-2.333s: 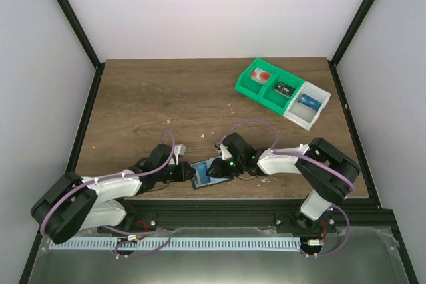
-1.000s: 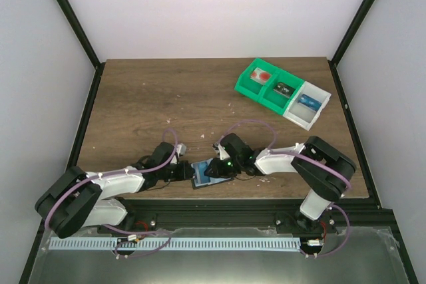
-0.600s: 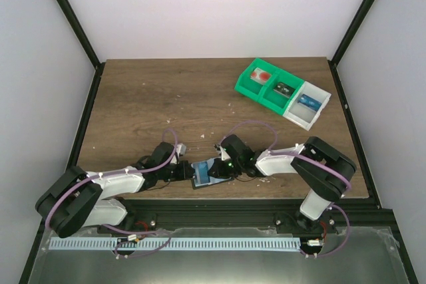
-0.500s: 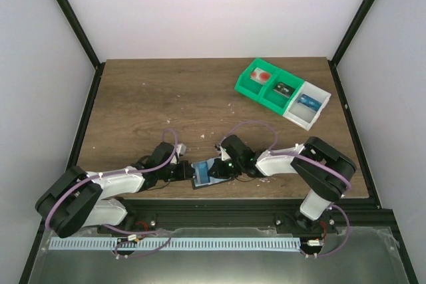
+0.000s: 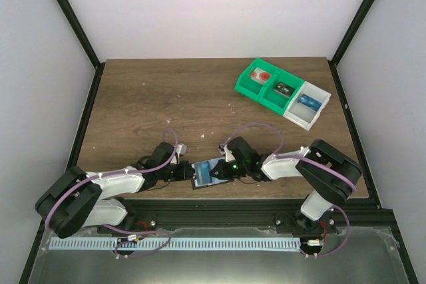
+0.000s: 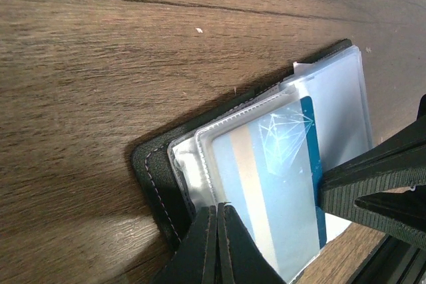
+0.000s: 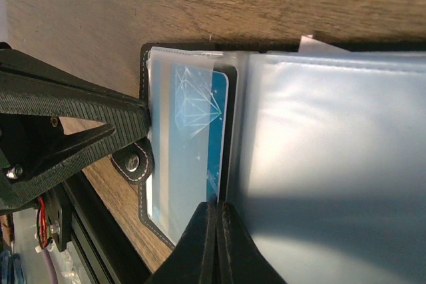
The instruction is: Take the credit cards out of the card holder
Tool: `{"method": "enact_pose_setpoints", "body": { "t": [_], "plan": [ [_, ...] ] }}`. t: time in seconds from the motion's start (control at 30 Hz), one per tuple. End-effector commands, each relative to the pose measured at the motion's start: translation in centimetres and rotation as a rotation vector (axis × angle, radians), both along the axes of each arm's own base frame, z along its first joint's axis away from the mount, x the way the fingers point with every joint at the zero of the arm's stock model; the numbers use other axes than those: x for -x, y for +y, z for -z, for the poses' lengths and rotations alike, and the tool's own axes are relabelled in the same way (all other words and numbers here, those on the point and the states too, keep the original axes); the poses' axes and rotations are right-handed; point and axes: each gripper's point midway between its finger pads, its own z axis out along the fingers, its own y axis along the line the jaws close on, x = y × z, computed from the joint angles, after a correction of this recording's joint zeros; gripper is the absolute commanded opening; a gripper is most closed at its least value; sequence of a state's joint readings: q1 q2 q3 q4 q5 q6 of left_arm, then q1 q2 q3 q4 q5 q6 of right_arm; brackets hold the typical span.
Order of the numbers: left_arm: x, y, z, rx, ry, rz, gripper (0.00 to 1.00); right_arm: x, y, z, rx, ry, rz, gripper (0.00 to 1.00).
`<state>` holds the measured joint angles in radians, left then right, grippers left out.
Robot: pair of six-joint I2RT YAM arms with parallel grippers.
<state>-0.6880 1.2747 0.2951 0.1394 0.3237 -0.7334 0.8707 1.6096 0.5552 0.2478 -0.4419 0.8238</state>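
— As both wrist views show their own fingers pressed together, what does each tool grip?

— Left gripper: fingers together, clamped on one short edge of the card holder, at the margin of its clear sleeves. Right gripper: fingers together, tips nipping the long edge of the blue credit card where it borders the neighbouring clear sleeve. Whether sleeve plastic is caught along with the card cannot be told.

— Since the holder is the thing worked on, where does it lie?

— Opened flat on the table, black cover down and sleeves up, near the 6 o'clock edge in the top view. The left gripper meets it from 9 o'clock, the right gripper from 3 o'clock, so the two sets of tips stand near each other with the card between them. The card lies inside a sleeve, its white diamond print showing through. A snap tab juts from the holder's short edge, just beside the left fingers.

— And farther out?

— Compartment tray: two green sections and one white, at 1 o'clock from the holder and well apart from it. Each section holds one small item, too small to identify.
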Motion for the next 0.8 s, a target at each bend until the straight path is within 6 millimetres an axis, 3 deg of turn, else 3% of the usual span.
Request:
{"method": "enact_pose_setpoints", "body": {
  "t": [0.0,0.5,0.77],
  "plan": [
    [0.5,0.3,0.5,-0.021,0.007,0.018,0.0,-0.2,-0.8,-0.6,-0.029,-0.019,0.002,0.01],
    [0.3,0.4,0.5,-0.021,-0.01,0.011,0.0,-0.8,-3.2,-1.5,-0.034,-0.04,0.046,0.01],
    [-1.4,-0.2,0.3,-0.051,-0.043,0.004,0.0,-0.9,-4.6,-1.8,-0.012,-0.062,0.066,0.0]
  ]
}}
